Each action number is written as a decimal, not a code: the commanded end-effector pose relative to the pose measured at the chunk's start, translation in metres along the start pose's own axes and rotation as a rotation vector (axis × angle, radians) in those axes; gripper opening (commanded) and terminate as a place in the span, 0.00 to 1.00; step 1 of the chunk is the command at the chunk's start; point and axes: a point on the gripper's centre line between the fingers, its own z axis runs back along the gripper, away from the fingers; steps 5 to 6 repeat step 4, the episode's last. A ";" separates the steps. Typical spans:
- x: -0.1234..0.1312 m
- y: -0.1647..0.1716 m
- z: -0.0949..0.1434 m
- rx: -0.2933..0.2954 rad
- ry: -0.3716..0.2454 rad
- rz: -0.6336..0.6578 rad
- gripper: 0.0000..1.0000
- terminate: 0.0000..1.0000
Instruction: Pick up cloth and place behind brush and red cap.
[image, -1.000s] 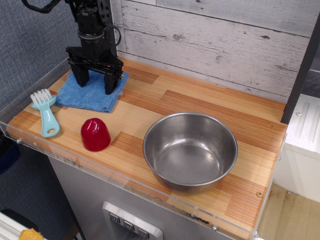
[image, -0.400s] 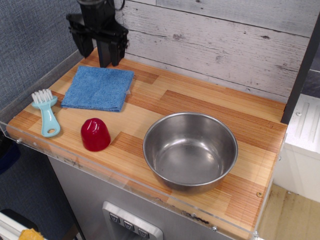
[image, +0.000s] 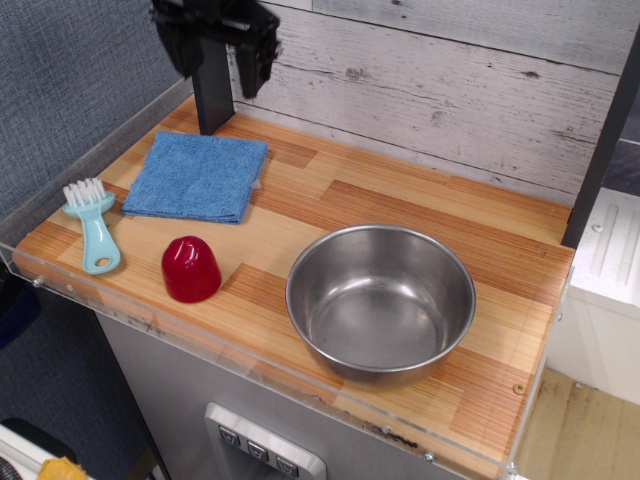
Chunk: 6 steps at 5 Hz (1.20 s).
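The folded blue cloth (image: 196, 177) lies flat at the back left of the wooden counter. The light-blue brush (image: 92, 224) with white bristles lies at the left edge, in front and left of the cloth. The dark-red cap (image: 191, 268) stands in front of the cloth, near the counter's front edge. My gripper (image: 216, 50) is raised at the top left, above and behind the cloth, clear of it. It is open and holds nothing.
A steel bowl (image: 380, 300) stands at the front centre-right. A clear acrylic rim (image: 60, 165) runs along the counter's left and front edges. A whitewashed plank wall (image: 430, 80) closes the back. A dark post (image: 605, 140) stands at the right.
My gripper, which was down on the cloth with its fingers spread, has lifted off and risen up and a little right. The cloth stays flat on the counter.
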 end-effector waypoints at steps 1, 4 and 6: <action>-0.021 0.003 0.042 -0.029 -0.083 -0.008 1.00 0.00; -0.021 0.003 0.042 -0.029 -0.083 -0.008 1.00 1.00; -0.021 0.003 0.042 -0.029 -0.083 -0.008 1.00 1.00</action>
